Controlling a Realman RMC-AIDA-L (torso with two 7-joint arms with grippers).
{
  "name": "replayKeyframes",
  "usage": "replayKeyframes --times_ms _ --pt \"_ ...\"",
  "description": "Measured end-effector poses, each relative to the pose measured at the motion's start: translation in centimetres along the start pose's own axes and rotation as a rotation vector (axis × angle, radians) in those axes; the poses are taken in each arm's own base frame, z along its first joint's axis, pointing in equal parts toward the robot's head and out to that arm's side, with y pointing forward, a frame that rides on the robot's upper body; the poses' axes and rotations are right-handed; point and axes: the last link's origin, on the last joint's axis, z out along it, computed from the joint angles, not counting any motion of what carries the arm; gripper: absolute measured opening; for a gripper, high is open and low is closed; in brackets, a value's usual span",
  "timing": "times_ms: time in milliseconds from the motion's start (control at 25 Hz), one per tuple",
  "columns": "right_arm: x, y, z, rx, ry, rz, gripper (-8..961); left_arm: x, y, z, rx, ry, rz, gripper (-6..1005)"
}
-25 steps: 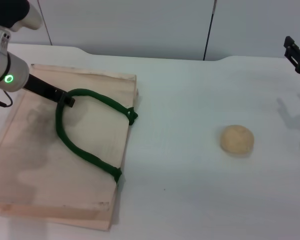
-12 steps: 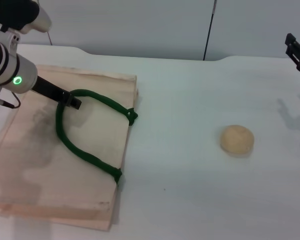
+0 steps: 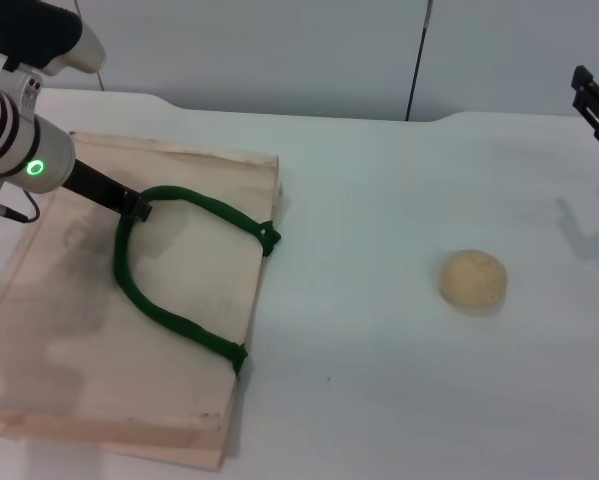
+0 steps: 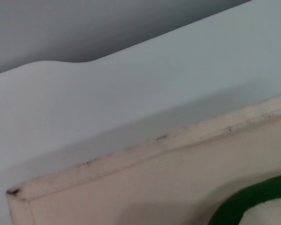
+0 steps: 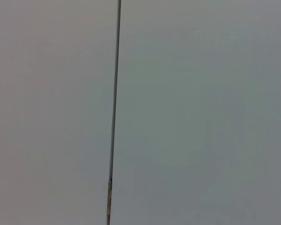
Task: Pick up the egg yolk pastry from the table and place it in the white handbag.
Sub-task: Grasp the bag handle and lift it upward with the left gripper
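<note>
The egg yolk pastry [image 3: 472,278], a small round tan ball, lies on the white table [image 3: 379,190] at the right. The white handbag [image 3: 69,330] lies flat at the left, its dark green rope handle [image 3: 169,315] looping over its top face. My left gripper [image 3: 136,208] is closing on the far end of that handle, over the bag. The left wrist view shows the bag's edge [image 4: 154,187] and a piece of the handle [image 4: 253,199]. My right gripper [image 3: 596,104] hangs at the far right edge, well above and beyond the pastry.
A grey wall [image 3: 279,50] with a dark vertical seam [image 3: 417,60] stands behind the table's rounded back edge. The right wrist view shows only that wall and its seam [image 5: 114,93]. Bare tabletop lies between bag and pastry.
My left arm has shifted a little with the handle, and the bag's near-right edge has slid slightly right. The pastry and the right gripper have not moved.
</note>
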Motion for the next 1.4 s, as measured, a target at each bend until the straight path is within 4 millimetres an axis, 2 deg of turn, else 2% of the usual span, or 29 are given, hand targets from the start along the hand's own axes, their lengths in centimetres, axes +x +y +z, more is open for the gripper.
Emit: replayKeyframes --times_ms 240,400,600,880,1160,1400 --pt "0.2 -0.1 -0.1 0.005 0.009 -0.004 572 0.3 0.5 -0.1 -0.027 0.023 0.029 154" --pt "0.4 0.0 -0.1 0.002 0.015 -0.010 572 0.8 0.7 -1.0 -0.050 0.063 0.042 132" --pt "0.5 0.0 -0.1 -0.001 0.021 -0.019 572 1.5 1.1 -4.1 -0.102 0.167 0.057 124" --pt "0.8 0.1 -0.2 -0.012 0.039 -0.051 572 1.4 1.8 -7.9 -0.143 0.244 0.073 121" --pt "1.1 -0.2 0.0 0.012 0.070 -0.052 575 1.9 2.3 -12.5 -0.085 0.318 0.112 121" --pt "1.7 -0.2 -0.1 0.016 0.094 -0.047 579 2.3 2.9 -15.5 -0.045 0.351 0.151 122"
